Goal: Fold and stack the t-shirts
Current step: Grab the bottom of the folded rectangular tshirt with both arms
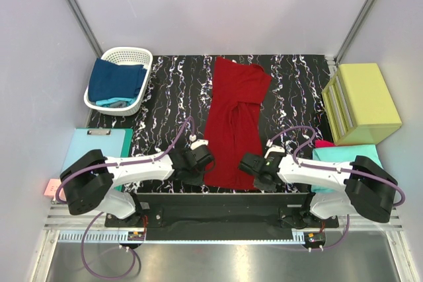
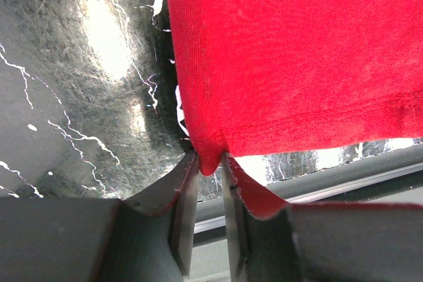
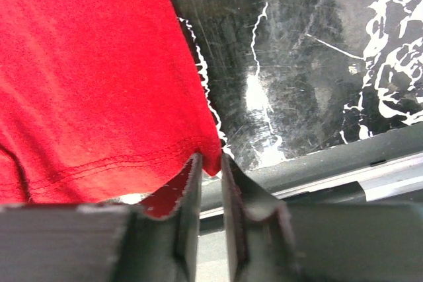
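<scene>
Black marbled tabletop (image 1: 168, 94) is carrying the dark red t-shirt (image 1: 234, 117) lengthwise at centre, while the left gripper (image 2: 210, 168) at seven o'clock and the right gripper (image 3: 210, 166) at five o'clock are each clamping a near hem corner.

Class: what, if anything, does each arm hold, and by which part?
The dark red t-shirt: the left gripper jaws pinch its near-left hem corner, the right gripper jaws its near-right hem corner.
</scene>
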`<action>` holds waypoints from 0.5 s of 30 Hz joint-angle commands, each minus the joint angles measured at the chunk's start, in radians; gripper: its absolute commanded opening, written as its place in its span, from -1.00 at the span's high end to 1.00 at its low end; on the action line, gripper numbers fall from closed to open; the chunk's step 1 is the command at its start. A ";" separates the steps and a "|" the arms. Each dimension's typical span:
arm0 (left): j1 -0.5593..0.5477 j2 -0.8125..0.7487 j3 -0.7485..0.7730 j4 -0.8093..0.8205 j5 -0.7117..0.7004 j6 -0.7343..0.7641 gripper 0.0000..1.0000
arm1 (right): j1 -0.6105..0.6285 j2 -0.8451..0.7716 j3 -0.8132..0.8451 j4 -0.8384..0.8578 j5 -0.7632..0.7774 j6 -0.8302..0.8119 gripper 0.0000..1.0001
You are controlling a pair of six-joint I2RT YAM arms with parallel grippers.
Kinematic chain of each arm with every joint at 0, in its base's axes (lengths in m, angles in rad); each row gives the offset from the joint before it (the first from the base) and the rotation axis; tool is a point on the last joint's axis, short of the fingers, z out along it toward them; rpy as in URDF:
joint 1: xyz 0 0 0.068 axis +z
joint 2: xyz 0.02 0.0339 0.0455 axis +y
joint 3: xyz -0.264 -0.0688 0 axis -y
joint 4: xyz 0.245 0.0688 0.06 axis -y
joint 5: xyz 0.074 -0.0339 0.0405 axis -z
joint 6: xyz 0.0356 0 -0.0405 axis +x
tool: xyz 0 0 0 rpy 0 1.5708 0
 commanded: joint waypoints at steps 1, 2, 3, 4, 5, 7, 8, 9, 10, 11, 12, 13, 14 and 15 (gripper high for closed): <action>-0.005 0.004 0.018 0.007 -0.007 0.000 0.51 | 0.007 0.030 0.014 -0.013 0.018 0.006 0.60; -0.005 0.003 0.018 0.007 -0.009 0.000 0.52 | 0.008 0.033 0.014 -0.013 0.013 0.006 0.67; -0.005 0.003 0.018 0.007 -0.009 0.001 0.52 | 0.007 0.039 0.014 -0.013 0.010 0.006 0.70; -0.005 0.001 0.016 0.005 -0.009 0.000 0.53 | 0.007 0.040 0.015 -0.013 0.009 0.004 0.72; -0.005 0.000 0.016 0.005 -0.009 0.000 0.53 | 0.007 0.044 0.015 -0.013 0.005 0.007 0.78; -0.005 -0.002 0.015 0.005 -0.009 0.003 0.53 | 0.008 0.045 0.015 -0.015 0.002 0.009 0.94; -0.005 -0.003 0.015 0.005 -0.011 0.004 0.54 | 0.008 0.044 0.015 -0.015 -0.001 0.009 0.99; -0.005 -0.005 0.015 0.004 -0.009 0.003 0.54 | 0.008 0.039 0.018 -0.018 -0.002 0.009 1.00; -0.005 -0.008 0.015 0.004 -0.011 0.004 0.55 | 0.008 0.039 0.020 -0.019 -0.002 0.010 1.00; -0.005 -0.010 0.015 0.002 -0.011 0.007 0.55 | 0.008 0.037 0.021 -0.021 -0.005 0.009 1.00; -0.005 -0.013 0.015 0.002 -0.012 0.009 0.56 | 0.007 0.030 0.029 -0.021 -0.005 0.006 1.00; -0.005 -0.016 0.018 -0.001 -0.015 0.012 0.61 | 0.007 0.024 0.032 -0.022 -0.005 0.007 1.00; -0.005 -0.019 0.019 -0.004 -0.020 0.016 0.65 | 0.007 0.018 0.034 -0.024 0.001 0.007 1.00; -0.005 -0.025 0.022 -0.006 -0.023 0.018 0.69 | 0.007 0.004 0.038 -0.027 0.004 0.007 1.00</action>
